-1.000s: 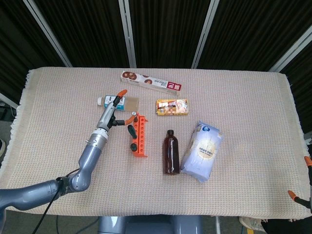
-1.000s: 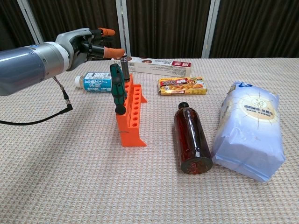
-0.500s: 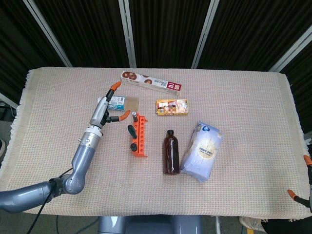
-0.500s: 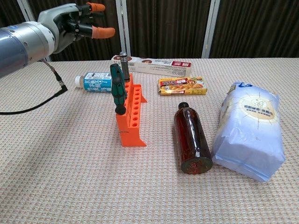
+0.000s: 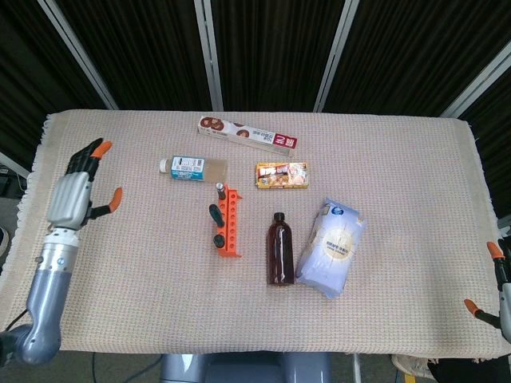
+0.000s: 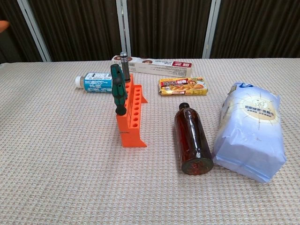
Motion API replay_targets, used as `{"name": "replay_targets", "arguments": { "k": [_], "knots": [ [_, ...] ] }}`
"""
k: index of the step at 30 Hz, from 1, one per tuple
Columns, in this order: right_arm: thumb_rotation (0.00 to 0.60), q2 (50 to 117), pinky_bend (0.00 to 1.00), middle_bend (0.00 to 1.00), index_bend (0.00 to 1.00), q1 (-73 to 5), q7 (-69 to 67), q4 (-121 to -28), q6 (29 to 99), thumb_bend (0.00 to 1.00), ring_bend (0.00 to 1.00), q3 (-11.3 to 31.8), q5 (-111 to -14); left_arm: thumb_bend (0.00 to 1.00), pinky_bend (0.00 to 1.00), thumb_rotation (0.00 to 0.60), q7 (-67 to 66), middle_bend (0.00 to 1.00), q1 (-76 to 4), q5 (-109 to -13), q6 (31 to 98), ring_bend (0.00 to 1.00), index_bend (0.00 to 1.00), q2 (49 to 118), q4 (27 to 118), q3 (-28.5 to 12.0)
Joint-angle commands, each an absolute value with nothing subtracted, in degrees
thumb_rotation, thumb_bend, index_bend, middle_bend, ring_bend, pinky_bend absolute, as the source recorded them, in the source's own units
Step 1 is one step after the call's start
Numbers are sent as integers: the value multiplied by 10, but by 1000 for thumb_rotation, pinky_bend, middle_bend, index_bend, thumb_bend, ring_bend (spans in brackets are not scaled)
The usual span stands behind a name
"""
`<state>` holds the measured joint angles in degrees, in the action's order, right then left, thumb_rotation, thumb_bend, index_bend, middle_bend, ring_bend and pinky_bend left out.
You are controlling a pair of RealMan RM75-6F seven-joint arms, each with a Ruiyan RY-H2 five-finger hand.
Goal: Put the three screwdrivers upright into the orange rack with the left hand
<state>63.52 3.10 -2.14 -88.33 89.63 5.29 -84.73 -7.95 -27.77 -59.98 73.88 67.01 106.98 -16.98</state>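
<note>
The orange rack lies mid-table, a little left of centre. Three screwdrivers stand upright in it: a grey-handled one at the far end and two dark green-handled ones nearer me. My left hand hovers near the table's left edge, far from the rack, holding nothing, its orange-tipped fingers spread. It is all but out of the chest view. My right hand shows only at the lower right edge of the head view, fingers apart and holding nothing.
A white-and-blue bottle lies behind the rack. Further back is a long box, and a snack box lies right of the bottle. A brown bottle and a white bag lie right of the rack.
My left hand has drawn back from the rack's far end to the table's left edge and left the chest view. The screwdrivers and rack have not moved.
</note>
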Motion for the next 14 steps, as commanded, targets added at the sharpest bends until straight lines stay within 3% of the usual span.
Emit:
{"name": "replay_targets", "arguments": {
  "k": [1,7,14],
  "knots": [
    [600,632,0,0,0,25,-13,-890,896,0,0,53,-856,428,0,600,-109,0,-211,-649,800,0,119,630,1103,-108],
    [600,631,0,0,0,12,4,-902,889,0,0,51,-869,428,0,600,-89,0,-127,-726,887,0,161,625,1093,-43],
    [600,635,0,0,0,5,12,-907,885,0,0,49,-873,428,0,600,-73,0,-64,-768,924,0,172,609,1093,7]
  ]
}}
